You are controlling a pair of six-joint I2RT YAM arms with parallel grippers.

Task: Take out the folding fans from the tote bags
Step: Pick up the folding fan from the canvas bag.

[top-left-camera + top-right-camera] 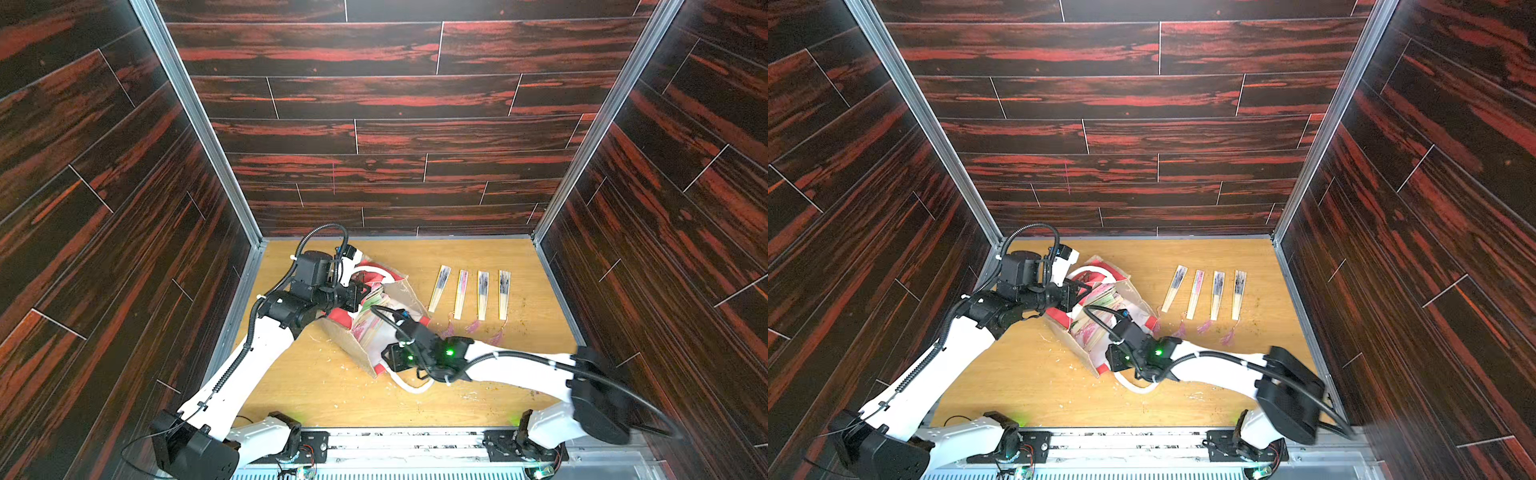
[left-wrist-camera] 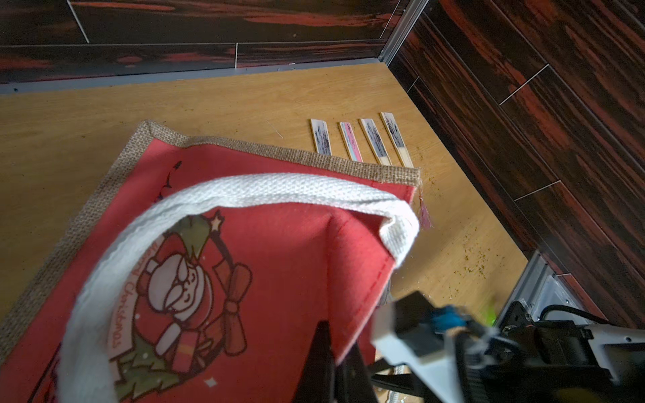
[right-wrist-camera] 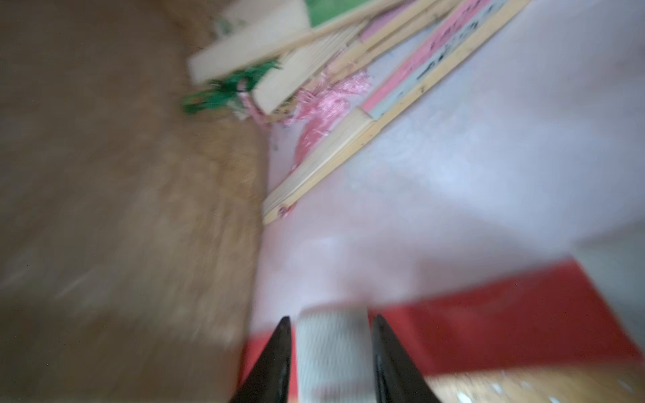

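Observation:
The tote bag (image 1: 401, 291) (image 1: 1133, 297) lies tilted on the wooden table with its mouth held wide. Its red Santa-printed face (image 2: 279, 261) fills the left wrist view. Several folding fans (image 1: 370, 320) (image 1: 1096, 318) (image 3: 349, 87) with green and pink tassels are piled inside against the white lining. Several more fans (image 1: 471, 293) (image 1: 1206, 293) (image 2: 359, 139) lie in a row on the table to the bag's right. My left gripper (image 2: 335, 335) (image 1: 360, 297) is shut on the bag's red far edge. My right gripper (image 3: 330, 321) (image 1: 388, 360) is part open over the white handle (image 3: 331, 349) at the near rim.
Dark wood-patterned walls (image 1: 374, 137) enclose the table on three sides, with metal corner posts. The other white handle (image 2: 244, 188) arches over the bag's printed face. Small crumbs and fibre scraps (image 1: 332, 357) dot the tabletop near the bag.

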